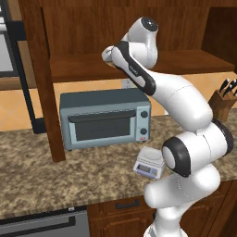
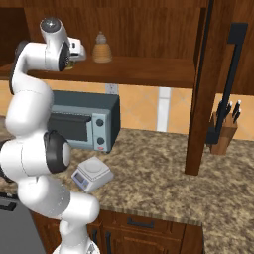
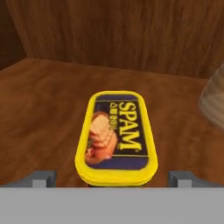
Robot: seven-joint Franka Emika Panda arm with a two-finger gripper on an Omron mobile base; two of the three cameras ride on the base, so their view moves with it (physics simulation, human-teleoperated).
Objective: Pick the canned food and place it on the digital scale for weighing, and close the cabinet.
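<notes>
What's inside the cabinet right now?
On the cabinet shelf: the canned food lying flat between the open gripper fingers, and a tan bottle beside it. The arm covers part of the shelf.

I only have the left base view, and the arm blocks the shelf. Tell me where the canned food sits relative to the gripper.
Observer: In the hand view the canned food lies flat on the wooden shelf, between the two open fingertips.
Operator: Say whether it's gripped yet.
Observer: Not gripped: the fingers stand wide on each side, with shelf visible between each tip and the tin.
Operator: Report anything else on that shelf.
Observer: The right base view shows a tan bottle with a grey cap standing upright on the shelf, to the right of the gripper.
Operator: Check the digital scale.
Observer: The digital scale sits on the counter in front of the toaster oven, with nothing on it.
</notes>
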